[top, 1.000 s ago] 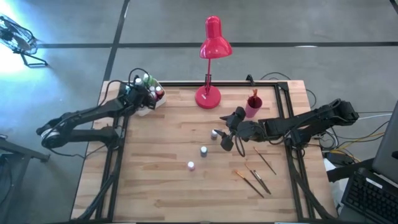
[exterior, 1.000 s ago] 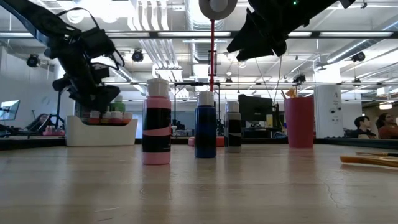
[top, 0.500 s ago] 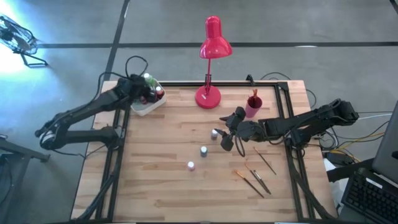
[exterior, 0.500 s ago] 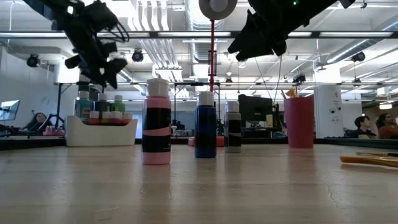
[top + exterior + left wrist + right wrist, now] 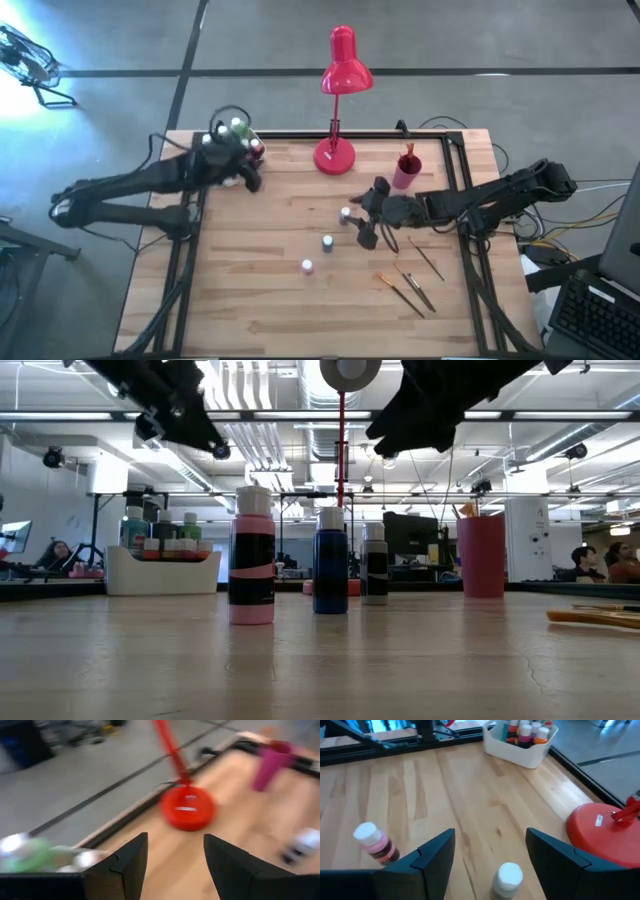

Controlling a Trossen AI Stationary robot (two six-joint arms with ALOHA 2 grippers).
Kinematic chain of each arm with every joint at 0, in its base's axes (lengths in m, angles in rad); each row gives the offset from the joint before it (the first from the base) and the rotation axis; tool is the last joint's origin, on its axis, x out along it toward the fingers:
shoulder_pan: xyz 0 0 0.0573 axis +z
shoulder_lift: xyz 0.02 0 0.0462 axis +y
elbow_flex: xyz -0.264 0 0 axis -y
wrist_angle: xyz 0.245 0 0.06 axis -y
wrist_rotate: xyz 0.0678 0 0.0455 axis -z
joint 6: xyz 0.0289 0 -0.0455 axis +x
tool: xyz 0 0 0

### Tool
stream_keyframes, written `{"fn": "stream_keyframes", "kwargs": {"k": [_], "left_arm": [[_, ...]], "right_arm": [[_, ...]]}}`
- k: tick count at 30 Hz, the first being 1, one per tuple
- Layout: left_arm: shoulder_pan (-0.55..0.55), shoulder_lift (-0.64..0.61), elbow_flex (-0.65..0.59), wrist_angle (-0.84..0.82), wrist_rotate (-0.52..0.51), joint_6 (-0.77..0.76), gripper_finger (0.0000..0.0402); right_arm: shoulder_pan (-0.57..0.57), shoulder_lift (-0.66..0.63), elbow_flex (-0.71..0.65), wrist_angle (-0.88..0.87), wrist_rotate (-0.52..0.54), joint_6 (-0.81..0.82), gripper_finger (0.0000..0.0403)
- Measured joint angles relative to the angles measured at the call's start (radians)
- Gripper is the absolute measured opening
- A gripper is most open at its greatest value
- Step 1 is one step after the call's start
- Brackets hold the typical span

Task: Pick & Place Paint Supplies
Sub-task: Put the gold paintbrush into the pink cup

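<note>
Asker: Bottles first. Where are the paint bottles, and which can be made out?

Describer: Three stand loose in the middle of the wooden counter [image 5: 250, 280]: a pink bottle [image 5: 252, 556], a blue bottle [image 5: 331, 561] and a third bottle [image 5: 374, 565] whose colour is hard to tell from the low view. More bottles are packed in a white tray [image 5: 520, 747] at the far left corner; from above, the left arm hides most of it.

Asker: And the brushes?

Describer: Thin brushes [image 5: 410, 285] lie flat near the right edge. From the low view only a sliver of them shows at the picture's border. A pink cup [image 5: 407, 172] stands beside the red lamp [image 5: 338, 100].

Asker: What are the hands doing?

Describer: The left hand [image 5: 247, 172] hangs above the counter just beside the tray, its fingers [image 5: 131, 862] apart with nothing between them. Its own view is smeared, so the tray's contents there are only green and white blurs. The right hand [image 5: 365, 228] hovers over the third bottle, fingers [image 5: 435, 855] spread wide and gripping nothing. Only that bottle's white cap shows between them; the rest is cut off.
</note>
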Motion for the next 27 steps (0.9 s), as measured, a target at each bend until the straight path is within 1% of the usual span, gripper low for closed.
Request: {"fn": "stream_keyframes", "kwargs": {"k": [4,7,9,13,17,20,23,27], "left_arm": [[-0.177,0.014,-0.016,0.059,0.0,-0.018,0.0197],[-0.297,0.029,-0.024,0.085,0.0,-0.064,0.0197],[-0.364,0.041,-0.025,0.086,-0.015,-0.081,0.0197],[-0.473,0.06,-0.026,0.086,-0.071,-0.113,0.0197],[-0.529,0.084,-0.033,0.09,-0.124,-0.144,0.0197],[-0.536,0.102,-0.048,0.1,-0.138,-0.165,0.0197],[-0.536,0.12,-0.067,0.109,-0.138,-0.194,0.0197],[-0.536,0.134,-0.088,0.142,-0.138,-0.211,0.0197]], "right_arm": [[0.024,0.0,0.0,-0.014,0.001,-0.012,0.0248],[0.046,-0.007,0.001,-0.093,0.002,0.028,0.0251],[0.059,-0.013,0.016,-0.213,0.006,0.098,0.025],[0.08,-0.016,0.085,-0.534,0.016,0.29,0.0241],[0.09,-0.011,0.169,-0.875,-0.036,0.488,0.0232],[0.09,-0.011,0.182,-1.042,-0.095,0.614,0.0231],[0.09,-0.018,0.153,-1.104,-0.165,0.677,0.0235],[0.087,-0.02,0.098,-1.088,-0.233,0.718,0.0241]]}}
